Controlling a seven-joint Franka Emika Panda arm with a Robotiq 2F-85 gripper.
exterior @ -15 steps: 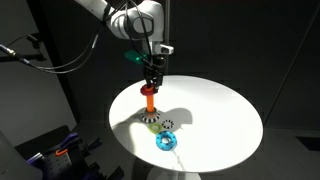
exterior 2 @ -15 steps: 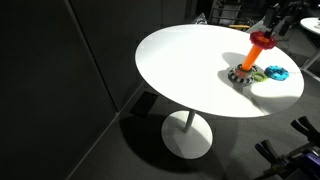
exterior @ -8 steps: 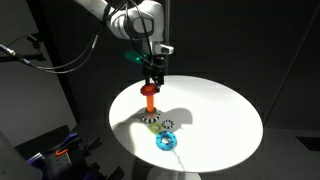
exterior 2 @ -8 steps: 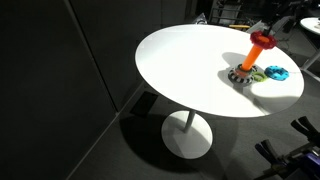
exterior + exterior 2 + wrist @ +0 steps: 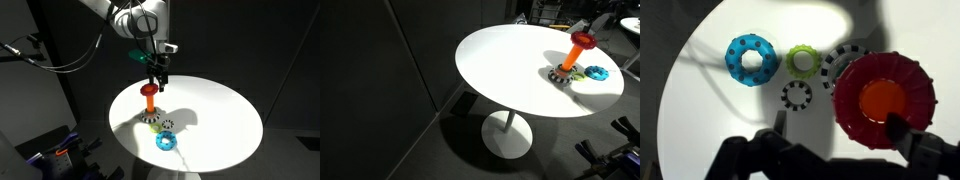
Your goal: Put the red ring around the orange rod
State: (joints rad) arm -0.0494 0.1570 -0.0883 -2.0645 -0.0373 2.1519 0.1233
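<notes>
The red ring (image 5: 148, 90) sits round the top of the orange rod (image 5: 148, 104), which stands on its speckled base (image 5: 150, 120). Both exterior views show it, ring (image 5: 582, 39) on rod (image 5: 574, 57). In the wrist view the red ring (image 5: 848, 100) circles the orange rod's top (image 5: 883, 100). My gripper (image 5: 156, 76) hangs just above and beside the ring. Its fingers (image 5: 840, 128) are spread wide, one clear of the ring, one over its edge. It holds nothing.
A light-blue ring (image 5: 165, 142) (image 5: 732, 60), a small green ring (image 5: 792, 62) and a small black-and-white dotted ring (image 5: 785, 96) lie next to the base on the round white table (image 5: 220, 110). The table edge is near the rod in an exterior view (image 5: 610, 95).
My gripper has lifted a little and shifted away from the rod. The red ring stays on the rod's top.
</notes>
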